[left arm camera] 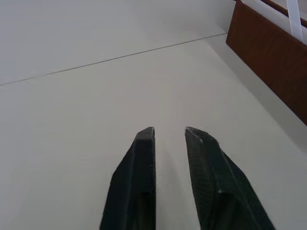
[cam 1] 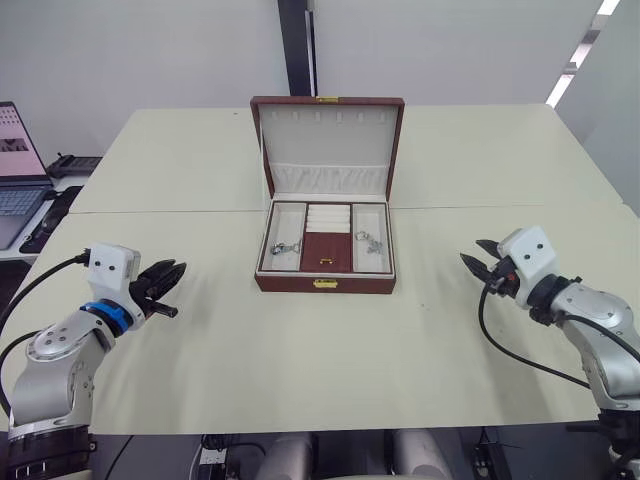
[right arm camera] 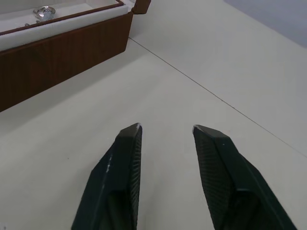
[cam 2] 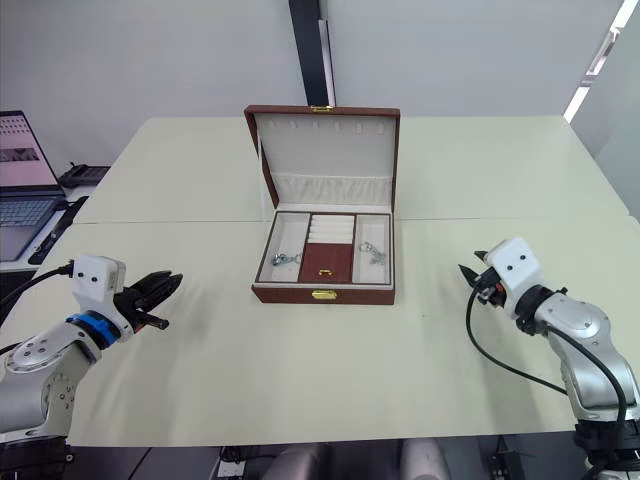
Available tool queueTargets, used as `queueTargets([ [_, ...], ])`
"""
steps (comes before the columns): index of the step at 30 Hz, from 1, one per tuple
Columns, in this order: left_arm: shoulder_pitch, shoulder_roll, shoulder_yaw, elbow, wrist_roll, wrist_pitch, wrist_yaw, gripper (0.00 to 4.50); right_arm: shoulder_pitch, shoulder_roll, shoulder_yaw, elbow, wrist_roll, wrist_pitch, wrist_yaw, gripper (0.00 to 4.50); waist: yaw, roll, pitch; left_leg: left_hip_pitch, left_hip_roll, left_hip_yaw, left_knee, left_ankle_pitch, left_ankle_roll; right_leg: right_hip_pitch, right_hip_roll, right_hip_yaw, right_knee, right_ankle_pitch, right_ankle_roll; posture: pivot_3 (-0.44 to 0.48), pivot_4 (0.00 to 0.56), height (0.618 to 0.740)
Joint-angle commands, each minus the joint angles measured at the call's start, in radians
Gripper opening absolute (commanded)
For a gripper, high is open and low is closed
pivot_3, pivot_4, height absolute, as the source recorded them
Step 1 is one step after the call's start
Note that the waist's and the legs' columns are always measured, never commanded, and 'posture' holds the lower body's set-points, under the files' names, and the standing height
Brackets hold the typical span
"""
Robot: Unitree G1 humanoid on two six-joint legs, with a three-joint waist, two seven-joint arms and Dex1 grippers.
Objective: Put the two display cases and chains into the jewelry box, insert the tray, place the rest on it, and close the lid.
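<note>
The jewelry box [cam 1: 325,284] stands mid-table with its lid [cam 1: 328,150] upright and open. The tray [cam 1: 326,250] sits inside the box. A silver trinket [cam 1: 285,248] lies in the tray's left compartment and another trinket [cam 1: 370,241] in its right one. The display cases and chains are hidden. My left gripper [cam 1: 178,288] hovers nearly closed and empty over the table, well left of the box. At a similar distance on the other side, my right gripper [cam 1: 470,250] is open and empty. The right wrist view catches the box's wall [right arm camera: 62,52] and a trinket [right arm camera: 43,12].
A laptop [cam 1: 15,175] and dark devices [cam 1: 45,215] sit past the table's left edge. A seam [cam 1: 160,211] runs across the cream table behind the box's front half. Bare tabletop lies between each gripper and the box.
</note>
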Motion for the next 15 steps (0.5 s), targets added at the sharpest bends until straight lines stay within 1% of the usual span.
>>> queueTargets([
  [1, -0.023, 0.018, -0.007, 0.006, 0.013, -0.028, -0.017, 0.0, -0.024, -0.007, 0.01, -0.021, -0.011, 0.012, -0.001, 0.9, 0.0, 0.0, 0.0, 0.0, 0.0, 0.0, 0.0, 0.0, 0.0, 0.0, 0.0, 0.0, 0.0, 0.0, 0.0, 0.0, 0.15, 0.74],
  [3, -0.034, 0.013, -0.019, 0.012, 0.018, -0.029, -0.024, 0.0, -0.035, -0.002, 0.024, -0.017, -0.019, 0.019, -0.007, 0.41, 0.0, 0.0, 0.0, 0.0, 0.0, 0.0, 0.0, 0.0, 0.0, 0.0, 0.0, 0.0, 0.0, 0.0, 0.0, 0.0, 0.15, 0.74],
  [5, -0.041, 0.011, -0.03, 0.015, 0.024, -0.03, -0.027, 0.0, -0.053, 0.004, 0.039, -0.005, -0.039, 0.031, -0.026, 0.02, -0.001, 0.0, 0.0, 0.0, 0.0, 0.0, 0.0, 0.0, 0.0, 0.0, 0.0, 0.0, 0.0, 0.0, 0.0, 0.0, 0.15, 0.74],
  [15, -0.079, -0.006, -0.085, 0.042, 0.05, -0.042, -0.015, 0.0, -0.168, 0.061, 0.142, 0.055, -0.104, 0.099, -0.065, 0.02, -0.001, 0.0, 0.0, 0.0, 0.0, 0.0, 0.0, 0.0, 0.0, -0.001, 0.0, 0.0, 0.001, 0.0, 0.0, 0.0, 0.15, 0.74],
])
